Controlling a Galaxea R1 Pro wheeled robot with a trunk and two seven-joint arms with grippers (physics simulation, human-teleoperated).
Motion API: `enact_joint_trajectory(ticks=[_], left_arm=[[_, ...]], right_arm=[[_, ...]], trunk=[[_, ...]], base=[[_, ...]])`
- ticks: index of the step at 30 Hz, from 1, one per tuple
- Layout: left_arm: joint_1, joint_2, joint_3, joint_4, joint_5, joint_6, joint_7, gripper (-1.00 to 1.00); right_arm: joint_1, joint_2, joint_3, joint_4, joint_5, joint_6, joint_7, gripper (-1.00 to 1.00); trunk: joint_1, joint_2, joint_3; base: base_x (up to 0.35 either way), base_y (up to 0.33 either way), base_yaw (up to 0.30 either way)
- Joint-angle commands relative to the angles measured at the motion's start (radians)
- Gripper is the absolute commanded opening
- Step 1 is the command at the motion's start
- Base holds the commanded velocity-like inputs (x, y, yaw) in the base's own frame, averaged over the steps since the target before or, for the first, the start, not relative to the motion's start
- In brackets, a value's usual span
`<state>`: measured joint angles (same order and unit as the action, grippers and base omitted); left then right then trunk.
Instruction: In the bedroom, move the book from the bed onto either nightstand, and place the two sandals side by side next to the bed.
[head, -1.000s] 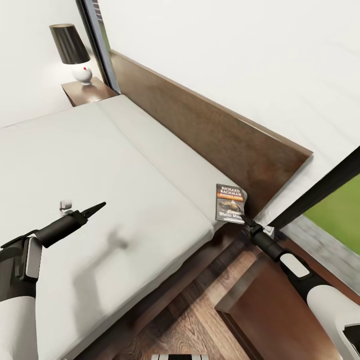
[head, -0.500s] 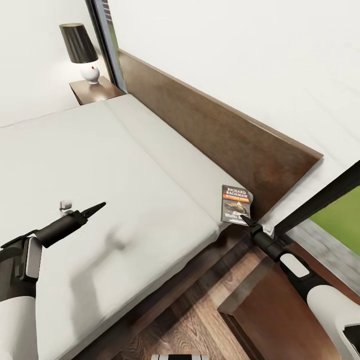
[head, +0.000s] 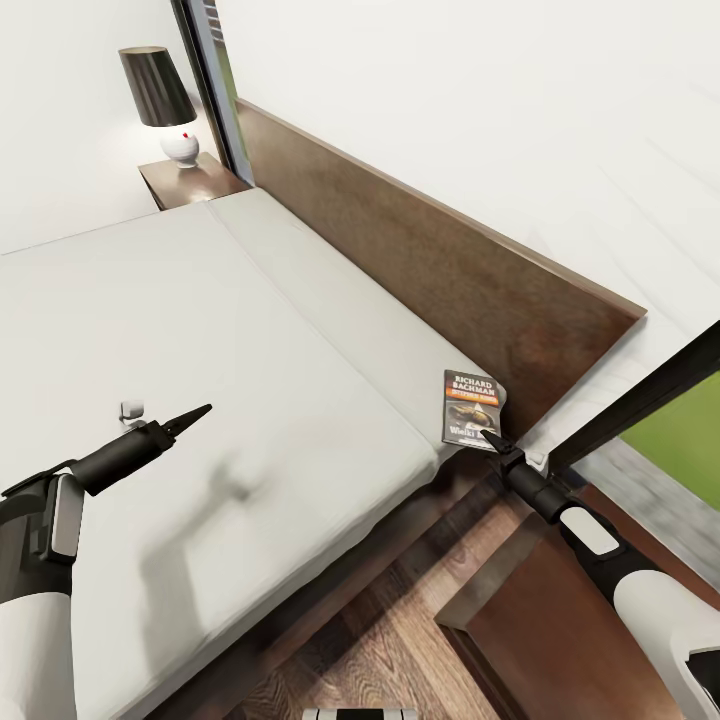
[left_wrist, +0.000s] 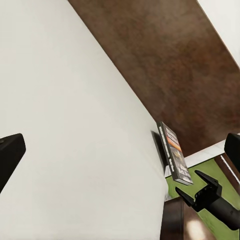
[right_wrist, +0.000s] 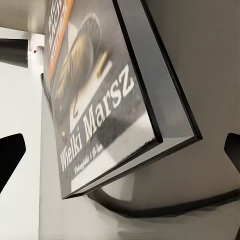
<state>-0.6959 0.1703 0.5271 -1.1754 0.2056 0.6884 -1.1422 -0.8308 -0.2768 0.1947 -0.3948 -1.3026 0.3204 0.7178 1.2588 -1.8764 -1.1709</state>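
Book (head: 471, 408): thick hardcover, dark cover, white "RICHARD BACHMAN" lettering above an orange band, "Wielki Marsz" readable in the right wrist view (right_wrist: 107, 95). Lies flat on the bed (head: 200, 340), at the mattress corner nearest the headboard (head: 420, 250), its lower edge jutting slightly past the mattress edge.

Right gripper (head: 492, 438): at the book's lower edge, tip overlapping the cover in the head view; touching or just above, cannot tell. Fingers spread apart, one dark tip at each side of the right wrist view with the book between them. Seen open also in the left wrist view (left_wrist: 202, 190), just beside the book (left_wrist: 174, 154).

Left gripper (head: 188, 419): hovers over the middle of the mattress, well apart from the book, casting a shadow on the sheet. Jaws look drawn to a point in the head view; open or closed, cannot tell.

Nightstand, near (head: 560, 630): dark brown, glossy top, under the right arm, beside the bed.

Nightstand, far (head: 190, 182): at the bed's other side, bearing a lamp (head: 165, 100) with black shade and white base.

Surroundings: wood-plank floor (head: 390, 640), white wall, dark-framed window (head: 640, 400) with green outside.
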Motion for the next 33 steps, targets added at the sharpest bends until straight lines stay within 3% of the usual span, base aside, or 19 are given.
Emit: enact_joint_trajectory(ticks=[1,33], left_arm=[[-0.001,0.0,0.001,0.0,0.003,0.008,-0.002,1.0],[-0.001,0.0,0.001,0.0,0.003,0.008,-0.002,1.0]], right_arm=[[-0.001,-0.001,0.005,0.001,-0.011,0.006,0.002,1.0],[-0.001,-0.001,0.005,0.001,-0.011,0.005,0.002,1.0]], trunk=[[0.0,0.0,-0.001],[0.0,0.0,-0.001]], base=[[0.0,0.0,0.0],[0.0,0.0,0.0]])
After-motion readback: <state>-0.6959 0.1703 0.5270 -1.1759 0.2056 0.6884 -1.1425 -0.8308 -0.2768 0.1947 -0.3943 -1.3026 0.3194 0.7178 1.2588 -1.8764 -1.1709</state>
